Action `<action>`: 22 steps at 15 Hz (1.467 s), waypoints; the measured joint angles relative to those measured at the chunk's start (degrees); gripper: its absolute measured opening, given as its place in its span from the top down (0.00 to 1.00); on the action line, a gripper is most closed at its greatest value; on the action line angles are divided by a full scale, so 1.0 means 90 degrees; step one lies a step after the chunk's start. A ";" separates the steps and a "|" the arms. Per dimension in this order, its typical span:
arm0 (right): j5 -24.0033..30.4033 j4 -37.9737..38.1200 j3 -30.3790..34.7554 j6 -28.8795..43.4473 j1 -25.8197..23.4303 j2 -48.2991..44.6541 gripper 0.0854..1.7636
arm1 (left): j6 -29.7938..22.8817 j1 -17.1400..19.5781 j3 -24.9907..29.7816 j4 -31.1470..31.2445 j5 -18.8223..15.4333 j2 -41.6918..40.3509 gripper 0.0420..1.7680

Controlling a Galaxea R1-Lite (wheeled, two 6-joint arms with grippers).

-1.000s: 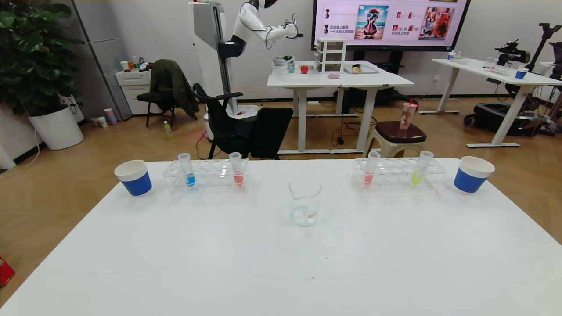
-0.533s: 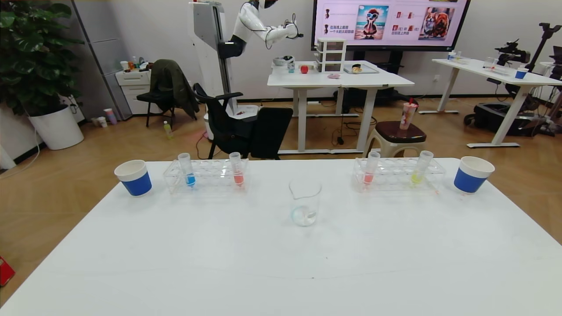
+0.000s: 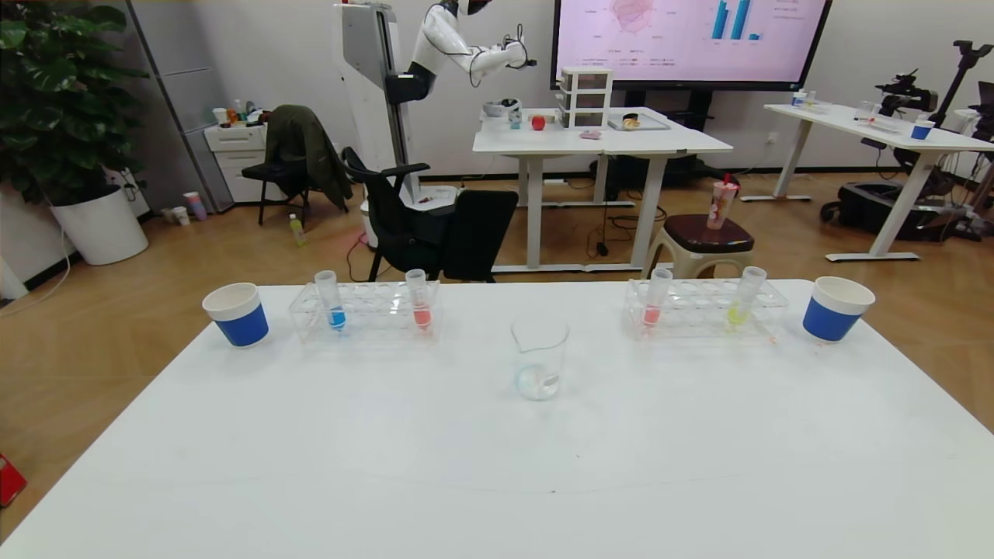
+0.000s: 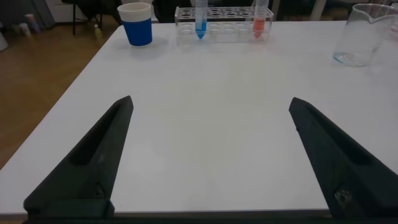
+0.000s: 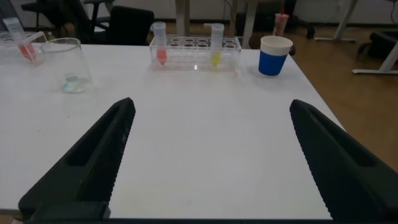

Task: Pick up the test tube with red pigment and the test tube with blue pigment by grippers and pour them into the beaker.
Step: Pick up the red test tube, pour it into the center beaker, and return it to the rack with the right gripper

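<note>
Fingers (image 4: pixel 93 168) of both arms gape empty (paper cups (image 3: pixel 237 313) flank the racks (image 3: pixel 365 309)).

**Non-task items on the white table**

White tabletop (image 3: pixel 497 466). Blue-and-white paper cup (image 3: pixel 236 314) at 10 o'clock, another blue-and-white paper cup (image 3: pixel 835 308) at 2 o'clock. Clear plastic tube rack (image 3: pixel 373 310) at 11 o'clock, second clear plastic rack (image 3: pixel 703 309) at 1 o'clock. Coral-red-liquid tube (image 3: pixel 419 300) upright in the 11 o'clock rack; yellow-liquid tube (image 3: pixel 744 296) upright in the 1 o'clock rack.
</note>
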 joint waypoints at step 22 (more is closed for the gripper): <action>-0.0799 -0.6739 -0.2858 0.0034 0.1819 1.0241 0.02 | 0.0000 0.0000 0.0000 0.0003 0.0000 0.0000 0.01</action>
